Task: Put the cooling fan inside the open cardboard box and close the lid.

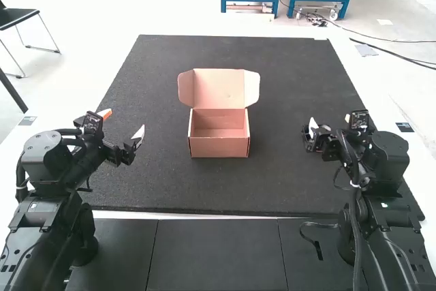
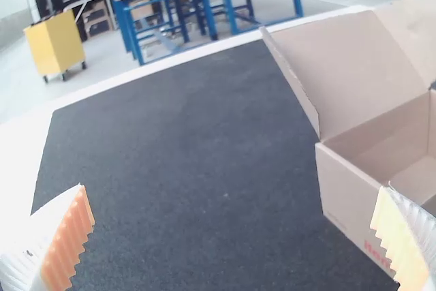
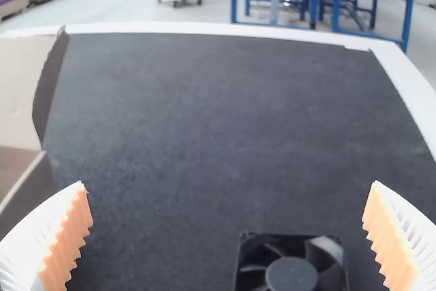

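An open cardboard box (image 1: 219, 142) stands mid-mat, its lid (image 1: 218, 88) upright at the far side and its inside bare. In the left wrist view the box (image 2: 351, 199) lies just ahead of one fingertip. My left gripper (image 1: 122, 122) hovers open left of the box, ribbed orange pads (image 2: 67, 240) spread wide. At the box's right my right gripper (image 1: 332, 125) is open too. A black square cooling fan (image 3: 291, 265) lies flat on the mat between and just ahead of its fingers (image 3: 63, 236), which do not touch it. The box's edge (image 3: 20, 93) shows beside it.
A black mat (image 1: 286, 73) covers the table, with a white rim around it. Bare mat (image 3: 225, 114) stretches beyond the fan and on both sides of the box.
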Controlling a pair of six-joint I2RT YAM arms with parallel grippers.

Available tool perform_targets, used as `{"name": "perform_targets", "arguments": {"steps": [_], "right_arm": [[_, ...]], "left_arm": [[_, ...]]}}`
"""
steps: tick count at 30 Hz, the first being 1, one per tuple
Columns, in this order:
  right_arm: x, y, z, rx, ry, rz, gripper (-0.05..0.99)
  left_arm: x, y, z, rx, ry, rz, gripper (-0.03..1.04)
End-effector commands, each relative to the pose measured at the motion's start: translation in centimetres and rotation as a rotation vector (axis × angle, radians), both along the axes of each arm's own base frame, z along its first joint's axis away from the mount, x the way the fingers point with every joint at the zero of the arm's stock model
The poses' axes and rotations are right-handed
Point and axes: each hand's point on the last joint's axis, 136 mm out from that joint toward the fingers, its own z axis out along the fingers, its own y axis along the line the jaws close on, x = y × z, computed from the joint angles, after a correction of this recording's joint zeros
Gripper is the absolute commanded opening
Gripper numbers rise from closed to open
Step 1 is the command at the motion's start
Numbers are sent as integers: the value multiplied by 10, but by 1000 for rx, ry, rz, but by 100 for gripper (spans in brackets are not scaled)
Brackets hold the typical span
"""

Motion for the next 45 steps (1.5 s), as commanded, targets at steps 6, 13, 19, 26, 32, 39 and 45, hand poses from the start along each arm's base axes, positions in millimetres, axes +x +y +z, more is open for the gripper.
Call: {"name": "perform_targets", "arguments": {"steps": [6,13,19,26,32,39,45], "right_arm": [[-1,-1,-4,33,17,-3,91],[1,-10,3,109,-3,-48,91],[1,-19,1,108,2,-87,91],[2,-26,27,139,-103,-117,91],[-3,-19,70,222,-248,-65,91],[11,-17,101,262,-163,-54,91],[41,-22,123,272,-26,-82,91]], "left_arm": [[0,1,0,3,-6,2,96],[0,1,1,-35,-2,3,96],[0,2,2,-49,0,8,96],[-2,18,65,-170,-228,86,97],[-4,25,79,-204,-252,117,97],[22,28,101,-210,-114,138,97],[75,37,100,-216,79,179,97]]}}
